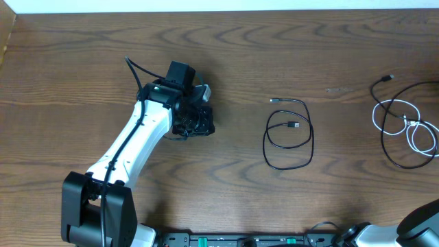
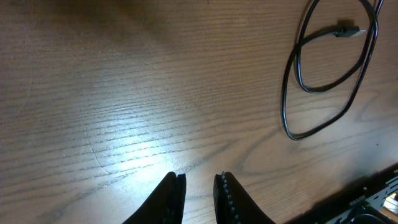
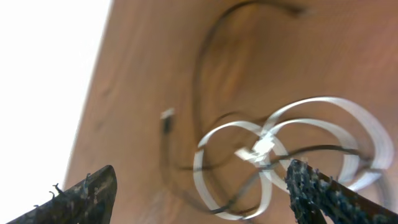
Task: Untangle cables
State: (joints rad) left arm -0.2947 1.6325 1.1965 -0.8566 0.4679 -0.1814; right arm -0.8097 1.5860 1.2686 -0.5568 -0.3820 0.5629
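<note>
A white cable (image 1: pixel 411 130) and a thin black cable (image 1: pixel 375 89) lie looped through each other at the table's right edge. In the right wrist view they are blurred: the white loops (image 3: pixel 323 99) and the black cord (image 3: pixel 202 62) lie below my right gripper (image 3: pixel 200 167), which is wide open and empty above them. Another black cable (image 1: pixel 266 140) lies coiled alone at the table's middle, and also shows in the left wrist view (image 2: pixel 286 106). My left gripper (image 1: pixel 199 123) hangs left of that coil. Its jaws (image 2: pixel 199 177) are narrowly parted with nothing between them.
The wooden table (image 1: pixel 226 62) has its far edge at a white wall. The left arm (image 1: pixel 137 137) stretches from the front left. Part of the right arm (image 1: pixel 422 219) shows at the front right corner. A rail with electronics (image 1: pixel 240 240) runs along the front edge.
</note>
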